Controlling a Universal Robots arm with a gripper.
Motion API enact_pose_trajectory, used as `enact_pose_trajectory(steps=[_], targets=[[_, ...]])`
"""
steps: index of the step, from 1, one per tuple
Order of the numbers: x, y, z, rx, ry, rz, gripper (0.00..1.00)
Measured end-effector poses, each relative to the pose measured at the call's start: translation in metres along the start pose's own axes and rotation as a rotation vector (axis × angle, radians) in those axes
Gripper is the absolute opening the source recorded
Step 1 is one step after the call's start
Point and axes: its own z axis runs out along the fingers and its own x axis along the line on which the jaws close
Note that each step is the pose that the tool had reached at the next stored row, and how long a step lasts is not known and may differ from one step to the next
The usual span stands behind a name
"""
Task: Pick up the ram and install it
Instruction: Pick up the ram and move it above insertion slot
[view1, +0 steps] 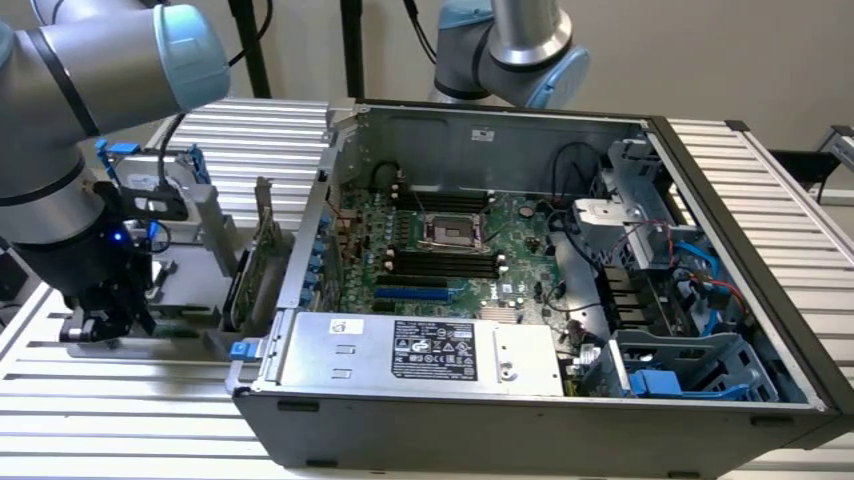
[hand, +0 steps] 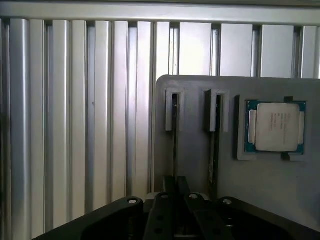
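Standing on a table (view1: 134, 400) (hand: 75, 125) of ribbed aluminium slats, before a plain pale wall (view1: 747, 60), an open case (view1: 534, 425) shows its board (view1: 441, 250). At the exterior view's left the gripper (view1: 114, 325) (hand: 176, 182) hangs low over a grey holder (view1: 180, 275) (hand: 195, 150) beside the case. Its jaws stand narrow, closed on the thin edge of the ram (hand: 175, 130), which sits upright in one slot of the holder. A second stick (hand: 216, 135) fills the next slot; a processor (hand: 275, 127) lies in a recess beside it.
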Motion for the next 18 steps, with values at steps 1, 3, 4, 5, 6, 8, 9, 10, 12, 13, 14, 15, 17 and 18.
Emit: enact_pose_trajectory(steps=[1, 3, 4, 5, 6, 8, 9, 10, 12, 13, 14, 15, 17, 18], targets=[[0.0, 0.0, -0.0034, -0.0011, -0.0003, 0.0, 0.14], [0.0, 0.0, -0.0115, -0.0031, -0.0007, 0.0, 0.14], [0.0, -0.0001, -0.016, -0.0039, -0.0008, 0.0, 0.14], [0.0, -0.0003, -0.0205, -0.0045, -0.0008, 0.0, 0.14], [0.0, -0.0006, -0.0249, -0.005, -0.0009, 0.0, 0.14], [0.0, -0.0015, -0.034, -0.006, -0.0009, 0.0, 0.14], [0.0, -0.002, -0.0385, -0.0065, -0.001, 0.0, 0.14], [0.0, -0.0029, -0.0433, -0.0069, -0.0009, 0.0, 0.14], [0.0, -0.005, -0.0524, -0.0076, -0.001, 0.0, 0.14], [0.0, -0.0063, -0.057, -0.0077, -0.0011, 0.0, 0.14], [0.0, -0.0079, -0.0616, -0.0081, -0.0012, 0.0, 0.14], [0.0, -0.0098, -0.0661, -0.008, -0.0018, 0.0, 0.14], [0.0, -0.014, -0.0754, -0.0083, -0.0025, 0.0, 0.14], [0.0, -0.0166, -0.0798, -0.0082, -0.0032, 0.0, 0.14]])
